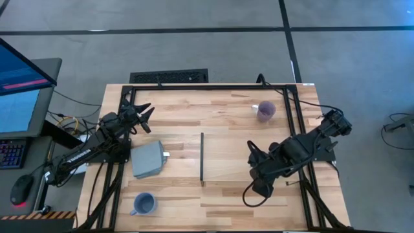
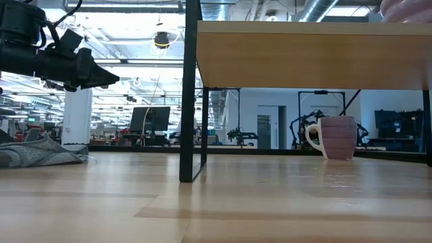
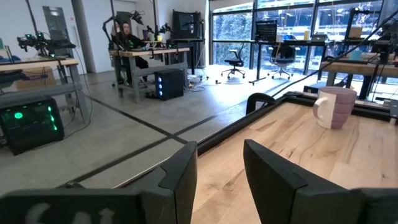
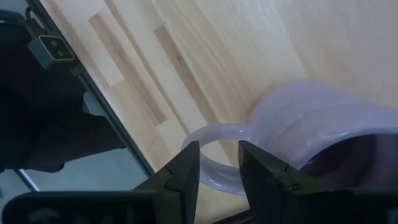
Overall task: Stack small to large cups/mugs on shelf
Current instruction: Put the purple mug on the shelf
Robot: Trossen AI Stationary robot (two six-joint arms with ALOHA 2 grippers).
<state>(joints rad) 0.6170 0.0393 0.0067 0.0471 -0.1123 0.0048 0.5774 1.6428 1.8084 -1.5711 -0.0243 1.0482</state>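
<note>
Lavender mug (image 4: pixel 311 134) is being pinched by its handle between the right gripper's (image 4: pixel 217 168) fingers over the shelf (image 1: pixel 246 169), while another lavender mug (image 1: pixel 266 111) and a blue-grey mug (image 1: pixel 143 204) are being left on the table (image 1: pixel 213 110), the left gripper (image 3: pixel 221 177) being held spread and empty.

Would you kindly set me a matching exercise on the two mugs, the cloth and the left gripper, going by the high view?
Things:
1. purple mug
2. blue mug
3. grey cloth
4. left gripper

Places or states:
a. just left of the shelf
b. open, holding nothing
c. picture's bottom left
d. picture's top right

Pairs: 1-d, 2-c, 3-a, 4-b
</note>
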